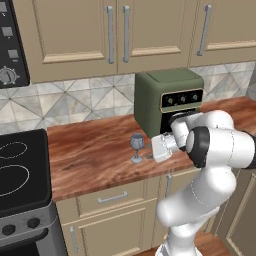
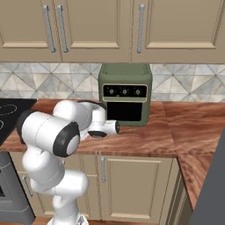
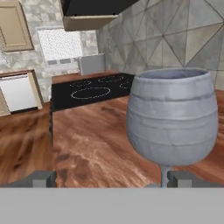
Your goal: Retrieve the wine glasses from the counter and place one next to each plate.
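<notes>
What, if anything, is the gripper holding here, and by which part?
Nothing is held. The gripper is open, level with the stem of a wine glass standing upright on the counter, the stem close to one fingertip.

Wine glass (image 1: 137, 143) on counter (image 1: 90, 150), before toaster oven (image 1: 167, 97)

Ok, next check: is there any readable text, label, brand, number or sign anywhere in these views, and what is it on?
None readable.
Toaster oven: three knobs on its panel, no legible markings.
Stove control panel: a dial and square buttons, marks too small to read.
Wine glass, counter, cabinets: no lettering.
</notes>
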{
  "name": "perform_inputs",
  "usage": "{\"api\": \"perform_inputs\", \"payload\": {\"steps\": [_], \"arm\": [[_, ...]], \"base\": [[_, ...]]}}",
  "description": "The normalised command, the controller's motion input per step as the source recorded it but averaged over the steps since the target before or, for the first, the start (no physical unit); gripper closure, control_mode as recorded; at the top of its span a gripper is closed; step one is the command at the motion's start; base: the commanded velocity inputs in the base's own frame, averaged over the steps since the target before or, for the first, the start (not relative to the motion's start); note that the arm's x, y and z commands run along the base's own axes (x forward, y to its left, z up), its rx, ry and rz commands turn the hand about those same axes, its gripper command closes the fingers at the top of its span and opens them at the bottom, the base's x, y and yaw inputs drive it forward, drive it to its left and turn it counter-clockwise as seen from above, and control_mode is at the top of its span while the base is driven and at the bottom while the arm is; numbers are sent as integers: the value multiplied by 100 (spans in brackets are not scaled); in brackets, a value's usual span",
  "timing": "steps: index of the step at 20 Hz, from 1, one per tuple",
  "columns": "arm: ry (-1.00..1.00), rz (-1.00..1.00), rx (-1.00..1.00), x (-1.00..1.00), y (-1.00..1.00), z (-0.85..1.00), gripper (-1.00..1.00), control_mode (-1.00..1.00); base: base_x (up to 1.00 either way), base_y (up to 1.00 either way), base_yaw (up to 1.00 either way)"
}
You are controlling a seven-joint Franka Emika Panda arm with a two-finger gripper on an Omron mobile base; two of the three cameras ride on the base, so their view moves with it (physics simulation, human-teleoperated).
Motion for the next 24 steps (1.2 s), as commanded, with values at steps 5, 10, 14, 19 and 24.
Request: {"api": "perform_inputs", "payload": {"steps": [5,10,14,19,24], "arm": [[10,-2,0,22,0,-19,-100,-100],[3,-3,0,28,0,-10,-100,-100],[0,-1,0,23,0,-2,-100,-100],[0,0,0,22,3,-9,-100,-100],[0,0,0,17,11,-22,-100,-100]], "base": [[0,0,0],[0,0,0],[0,0,0],[0,0,0],[0,0,0]]}}
